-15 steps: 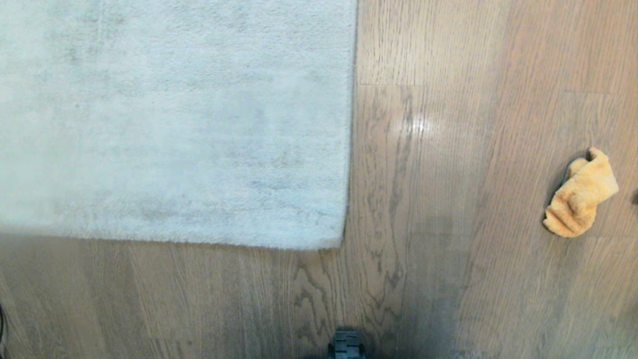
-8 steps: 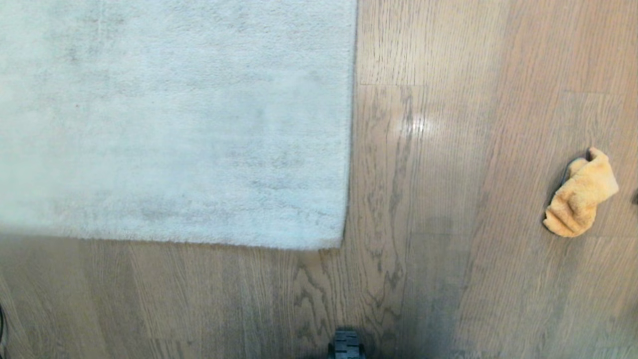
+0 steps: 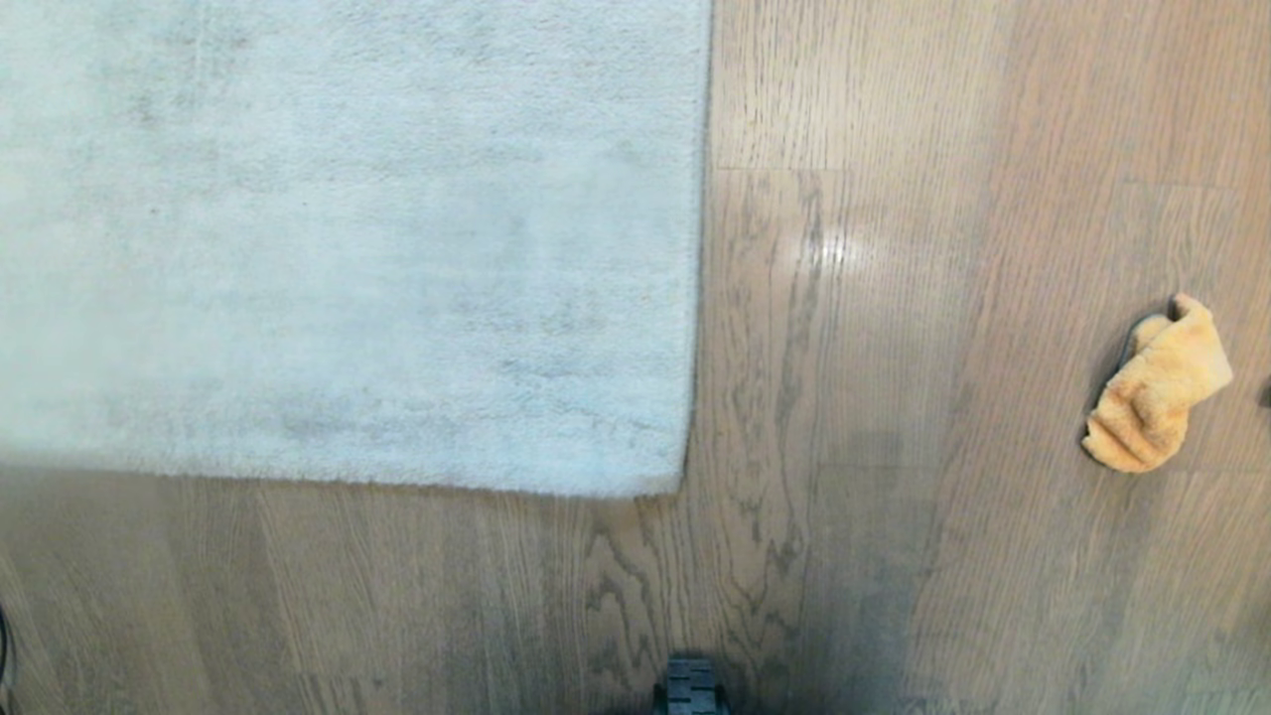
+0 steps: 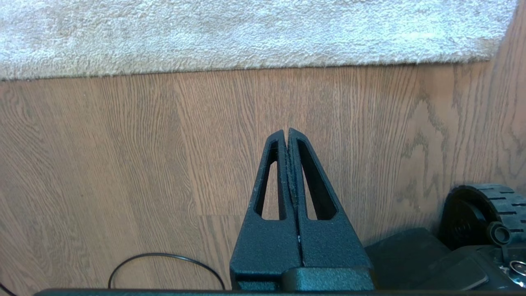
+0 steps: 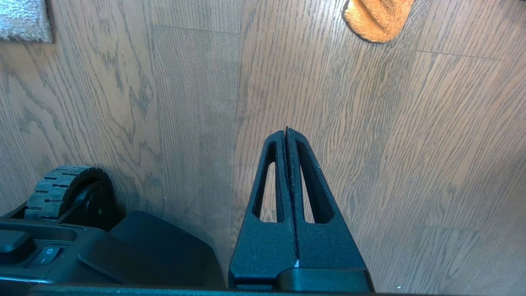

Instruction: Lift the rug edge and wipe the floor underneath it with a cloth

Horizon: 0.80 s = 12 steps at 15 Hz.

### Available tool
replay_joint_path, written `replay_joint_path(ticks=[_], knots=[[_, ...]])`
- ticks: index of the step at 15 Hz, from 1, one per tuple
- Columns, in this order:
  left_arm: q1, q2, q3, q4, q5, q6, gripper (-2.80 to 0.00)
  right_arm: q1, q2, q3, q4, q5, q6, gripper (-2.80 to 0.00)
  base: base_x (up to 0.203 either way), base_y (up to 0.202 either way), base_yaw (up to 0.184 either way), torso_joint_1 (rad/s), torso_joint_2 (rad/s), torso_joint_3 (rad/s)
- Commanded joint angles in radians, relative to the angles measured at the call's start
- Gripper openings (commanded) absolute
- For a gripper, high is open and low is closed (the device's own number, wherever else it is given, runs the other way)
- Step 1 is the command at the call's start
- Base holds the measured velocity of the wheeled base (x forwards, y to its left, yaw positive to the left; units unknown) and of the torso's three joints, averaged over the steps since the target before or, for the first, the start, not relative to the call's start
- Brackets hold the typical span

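Observation:
A pale grey rug point(image 3: 338, 238) lies flat over the upper left of the head view; its rug edge point(image 3: 685, 467) with a rounded corner sits mid-frame on the wood-grain floor point(image 3: 864, 397). The orange-yellow cloth point(image 3: 1157, 385) lies crumpled on the floor at the far right. Neither arm shows in the head view. My left gripper point(image 4: 287, 132) hangs shut and empty above bare floor point(image 4: 123, 156), short of the rug's border point(image 4: 246, 65). My right gripper point(image 5: 287, 131) is also shut and empty over the floor, with the cloth point(image 5: 378, 18) well ahead of it.
The robot's black base and a ribbed wheel point(image 4: 476, 205) sit close beside the left gripper, and the same wheel point(image 5: 61, 193) shows beside the right one. A thin black cable point(image 4: 164, 257) loops on the floor. The wheel's tip point(image 3: 690, 690) shows in the head view.

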Motion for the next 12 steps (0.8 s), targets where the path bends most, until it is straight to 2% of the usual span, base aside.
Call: replay_joint_path(ticks=[1,9,12], knots=[[0.0,0.0,0.0,0.0,0.0,0.0,-2.8,0.0,0.002,-0.001,0.0,0.001,-0.001,-2.8,0.0,0.0,0.0,0.0,0.0,0.0],[0.0,0.0,0.0,-0.002,-0.008,0.014,-2.8,0.0,0.002,0.0,0.0,0.001,-0.001,-2.8,0.0,0.0,0.0,0.0,0.0,0.0],[0.0,0.0,0.0,-0.002,-0.001,0.008,-2.8,0.0,0.002,0.0,0.0,0.001,-0.001,-2.8,0.0,0.0,0.0,0.003,0.01,0.128]])
